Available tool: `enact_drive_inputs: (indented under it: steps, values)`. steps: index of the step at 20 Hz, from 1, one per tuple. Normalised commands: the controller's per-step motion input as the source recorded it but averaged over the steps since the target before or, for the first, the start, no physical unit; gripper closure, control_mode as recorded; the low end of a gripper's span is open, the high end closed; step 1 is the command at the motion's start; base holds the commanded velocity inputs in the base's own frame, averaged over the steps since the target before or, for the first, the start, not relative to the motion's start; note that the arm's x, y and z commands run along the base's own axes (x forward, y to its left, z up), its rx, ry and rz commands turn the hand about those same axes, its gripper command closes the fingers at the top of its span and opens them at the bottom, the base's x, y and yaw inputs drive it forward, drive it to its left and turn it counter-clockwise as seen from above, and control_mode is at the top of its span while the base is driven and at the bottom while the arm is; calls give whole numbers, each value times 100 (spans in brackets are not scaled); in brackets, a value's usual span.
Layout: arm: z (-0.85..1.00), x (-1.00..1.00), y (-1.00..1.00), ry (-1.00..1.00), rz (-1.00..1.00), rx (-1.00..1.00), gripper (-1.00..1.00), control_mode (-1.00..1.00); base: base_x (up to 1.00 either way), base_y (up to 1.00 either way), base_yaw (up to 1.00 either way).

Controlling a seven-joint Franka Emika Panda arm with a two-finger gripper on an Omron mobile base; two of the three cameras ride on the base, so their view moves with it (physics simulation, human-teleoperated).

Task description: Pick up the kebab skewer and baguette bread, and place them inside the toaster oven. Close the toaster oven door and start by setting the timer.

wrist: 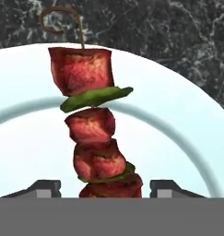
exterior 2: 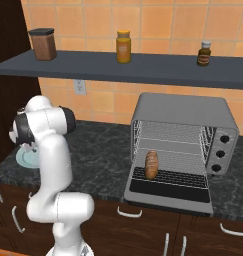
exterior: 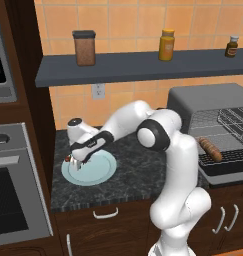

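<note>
The kebab skewer (wrist: 92,133), red meat chunks with green slices on a thin stick, lies on the pale blue plate (wrist: 21,138) at the counter's left end. My gripper (wrist: 107,189) is low over the plate (exterior: 95,172), open, with its fingertips (wrist: 44,186) on either side of the skewer's middle and a gap on each side. In the left base view the gripper (exterior: 77,161) sits at the plate's left rim. The baguette bread (exterior 2: 151,165) lies at the front of the open toaster oven (exterior 2: 183,110), whose door (exterior 2: 168,192) hangs down flat.
A built-in wall oven (exterior: 13,200) stands left of the counter. A dark shelf (exterior: 133,67) above carries a brown canister (exterior: 84,47), a yellow jar (exterior: 166,45) and a small bottle (exterior: 232,46). Dark granite counter (exterior 2: 103,150) lies between plate and toaster oven.
</note>
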Motion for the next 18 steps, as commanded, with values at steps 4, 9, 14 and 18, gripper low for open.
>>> enact_drive_inputs:
  steps: [4, 9, 14, 18]
  values:
    - [-13, 2, -26, 4, 0, -1, 100, -100, 0, 0, 0]
    - [14, -19, -45, 0, 0, 0, 100, -100, 0, 0, 0]
    - [49, -76, -81, 0, -1, 1, 100, -100, 0, 0, 0]
    - [60, -88, -99, 0, -4, 6, 100, -100, 0, 0, 0]
